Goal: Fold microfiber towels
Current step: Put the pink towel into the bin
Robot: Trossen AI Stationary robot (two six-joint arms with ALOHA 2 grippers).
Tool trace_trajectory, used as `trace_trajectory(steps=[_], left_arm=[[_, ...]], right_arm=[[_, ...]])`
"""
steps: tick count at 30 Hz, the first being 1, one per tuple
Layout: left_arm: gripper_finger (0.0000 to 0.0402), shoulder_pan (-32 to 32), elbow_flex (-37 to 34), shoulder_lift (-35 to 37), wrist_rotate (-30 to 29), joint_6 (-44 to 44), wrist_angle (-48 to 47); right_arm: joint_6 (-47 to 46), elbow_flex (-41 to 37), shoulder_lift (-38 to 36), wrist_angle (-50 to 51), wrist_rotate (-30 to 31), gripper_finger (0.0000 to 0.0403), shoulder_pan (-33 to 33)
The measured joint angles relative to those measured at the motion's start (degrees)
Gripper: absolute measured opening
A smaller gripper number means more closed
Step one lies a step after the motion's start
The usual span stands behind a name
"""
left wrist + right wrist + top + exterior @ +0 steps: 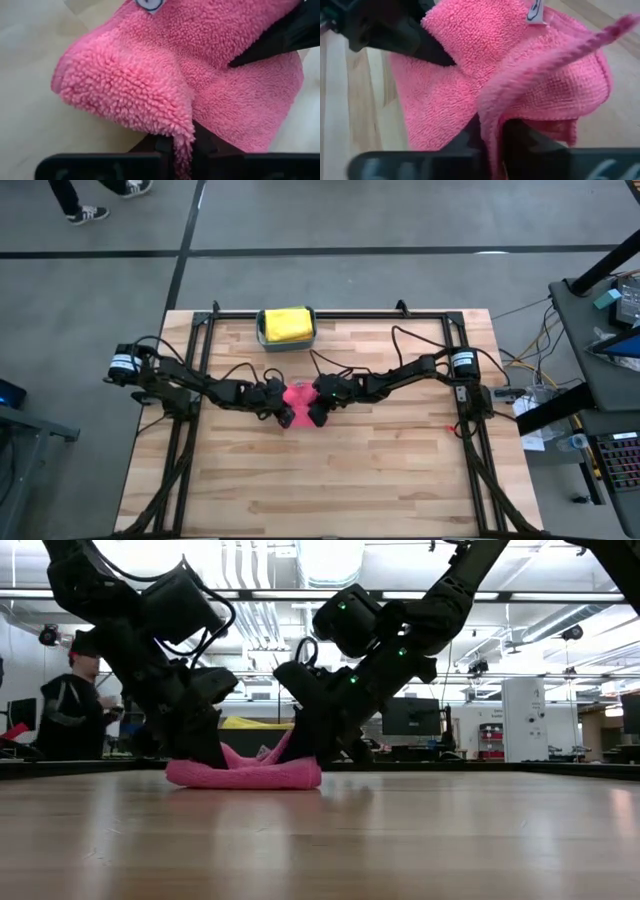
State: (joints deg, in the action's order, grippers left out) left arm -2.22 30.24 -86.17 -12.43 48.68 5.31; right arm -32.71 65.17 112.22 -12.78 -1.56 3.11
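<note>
Mid-table, nearer the far edge: left gripper point(281, 404) and right gripper point(316, 402) each pinching an edge of the pink towel point(297, 394), bunched between them on the table point(380, 470); yellow towel point(286, 324) in teal bin point(262, 336) at far edge.

We see a pink fluffy microfiber towel point(245, 773) lying bunched on the wooden desk point(320, 840). The left end effector point(205, 745) presses down at its left end, the right end effector point(305, 745) at its right, each pinching a raised pink fold. Behind the desk, at far left, a person in dark clothing point(70, 715) stands.
</note>
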Motion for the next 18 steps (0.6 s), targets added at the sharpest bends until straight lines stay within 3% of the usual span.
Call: trace_trajectory(steps=[10,18], left_arm=[[0.0002,0.9,0.0,5.5,-3.7,-5.6,0.0],[0.0001,8.3,0.2,15.3,-4.6,-16.2,0.3]], right_arm=[[4.9,0.0,-3.9,-0.1,0.0,0.0014,1.8],[10.0,1.2,-8.6,-2.6,-0.4,0.0013,6.7]])
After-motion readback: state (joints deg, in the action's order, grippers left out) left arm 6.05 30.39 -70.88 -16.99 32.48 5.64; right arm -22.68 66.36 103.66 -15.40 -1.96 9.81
